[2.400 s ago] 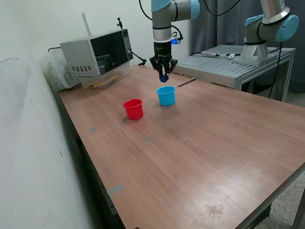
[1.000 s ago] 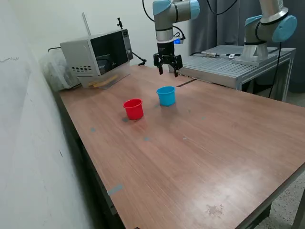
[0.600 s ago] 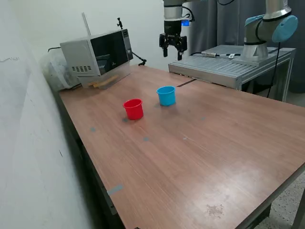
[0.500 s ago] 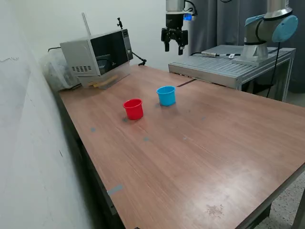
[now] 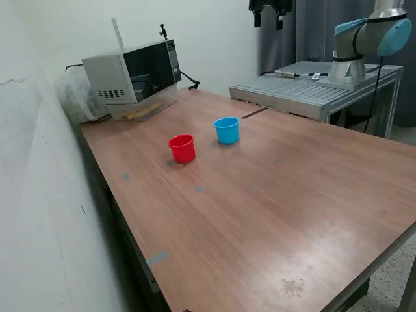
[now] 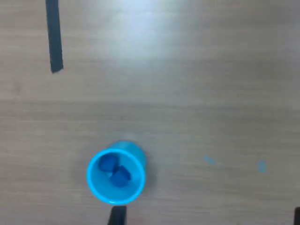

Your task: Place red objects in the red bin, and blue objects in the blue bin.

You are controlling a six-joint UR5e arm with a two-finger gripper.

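The gripper hangs high above the far edge of the table, at the top of the exterior view; its two fingers stand apart and carry nothing. The blue cup stands upright on the table, and the wrist view, looking straight down, shows both dark blue cubes lying inside it, touching each other on the cup floor. The blue half of the sort therefore appears complete, which would explain the empty, raised gripper. The red cup stands upright just beside the blue cup, toward the exterior view's left; its interior cannot be read from this angle, and no red cubes show on the table surface, so their location cannot be confirmed. The microwave sits at the far corner, well apart from both cups. Both cups stand well in from every table edge, with open wood on the near side and the exterior view's right, leaving ample room for any approach from above.
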